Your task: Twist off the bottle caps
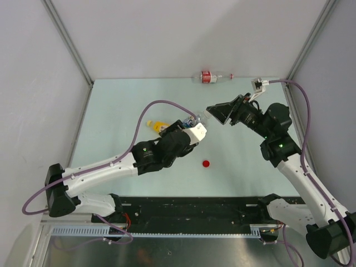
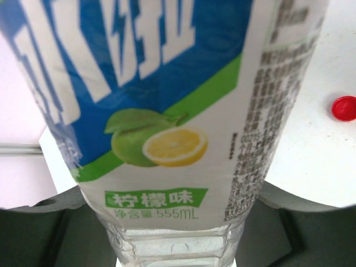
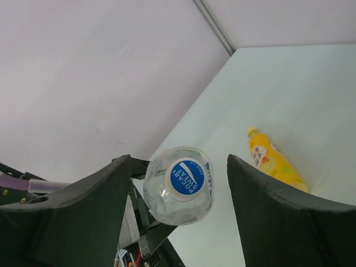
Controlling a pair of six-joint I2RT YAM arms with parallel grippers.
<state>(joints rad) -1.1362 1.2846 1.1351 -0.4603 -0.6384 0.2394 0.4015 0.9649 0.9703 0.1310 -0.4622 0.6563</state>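
1. Lying alone on the pale table (image 1: 111, 111), nearest the arm bases, the red cap (image 1: 206, 163) is off its bottle and well apart from all three bottles.
2. Just beyond it, the left gripper (image 1: 197, 123) is clamped on the short clear bottle (image 2: 178, 139). It pinches the body at the lower end of the blue, white and green label. The bottle is lifted off the table, with its capped end turned toward the right arm.
3. The white cap with a blue logo (image 3: 188, 177) sits on that bottle's neck and appears end-on in the right wrist view.
4. The right gripper (image 3: 179, 167) has its fingers (image 3: 83, 206) spread wide, one on each side of the white cap. Neither finger touches it.
5. Left of the held bottle, the yellow bottle (image 1: 157, 126) lies on its side on the table, with its yellow cap (image 3: 253, 132) at the neck end.
6. At the far edge, the slim clear bottle (image 1: 210, 77) with its red label lies on its side. Its small red cap is on the neck end.
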